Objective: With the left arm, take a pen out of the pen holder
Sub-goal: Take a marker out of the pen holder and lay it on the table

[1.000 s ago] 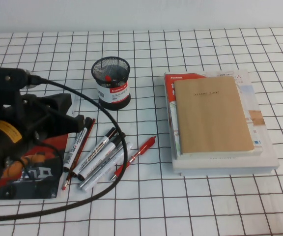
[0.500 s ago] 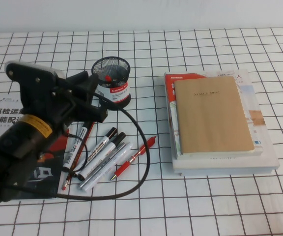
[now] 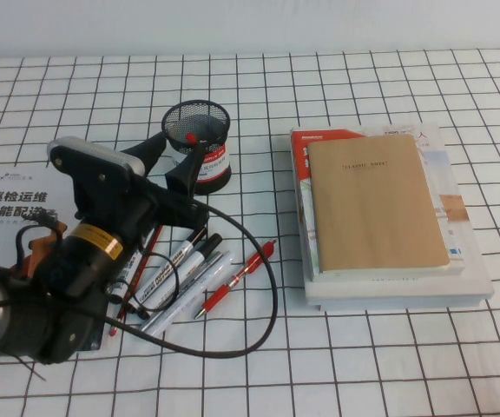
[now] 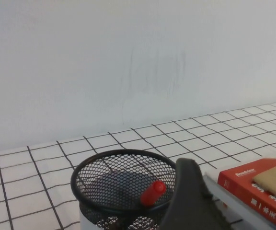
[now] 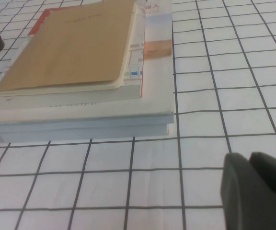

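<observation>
The black mesh pen holder (image 3: pixel 200 148) stands upright on the gridded table, with a red-capped pen (image 3: pixel 191 137) leaning inside it. My left gripper (image 3: pixel 174 156) is open, right at the holder's near left side, with its fingertips level with the rim and nothing between them. In the left wrist view the pen holder (image 4: pixel 123 184) and the red pen (image 4: pixel 152 192) lie just ahead, and one dark finger (image 4: pixel 190 201) rises beside the rim. My right gripper (image 5: pixel 258 189) is shut and empty, low over bare table near the book stack.
Several markers (image 3: pixel 180 271) and a red pen (image 3: pixel 237 276) lie loose in front of the holder. A stack of books (image 3: pixel 380 208) sits to the right. A booklet (image 3: pixel 16 201) lies at the left, and a black cable (image 3: pixel 259 304) loops across the table.
My left arm has swung from the left edge forward and right to the pen holder. Its jaws have gone from shut to open.
</observation>
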Robot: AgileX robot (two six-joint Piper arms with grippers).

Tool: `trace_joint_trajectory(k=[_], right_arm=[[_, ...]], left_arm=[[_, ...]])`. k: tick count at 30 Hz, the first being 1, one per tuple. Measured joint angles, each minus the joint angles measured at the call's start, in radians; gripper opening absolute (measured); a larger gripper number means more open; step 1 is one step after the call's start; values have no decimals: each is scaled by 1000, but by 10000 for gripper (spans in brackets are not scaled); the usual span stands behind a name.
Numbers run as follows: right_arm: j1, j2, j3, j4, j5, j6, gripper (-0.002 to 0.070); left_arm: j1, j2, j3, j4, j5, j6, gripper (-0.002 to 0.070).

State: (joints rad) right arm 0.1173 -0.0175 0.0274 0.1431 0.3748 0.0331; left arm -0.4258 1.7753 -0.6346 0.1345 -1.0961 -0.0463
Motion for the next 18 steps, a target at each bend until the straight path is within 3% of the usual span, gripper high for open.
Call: trace_joint_trajectory(k=[18], right_arm=[[0, 0, 0, 0, 0, 0, -14]], left_arm=[[0, 131, -133, -45, -38, 32, 379]])
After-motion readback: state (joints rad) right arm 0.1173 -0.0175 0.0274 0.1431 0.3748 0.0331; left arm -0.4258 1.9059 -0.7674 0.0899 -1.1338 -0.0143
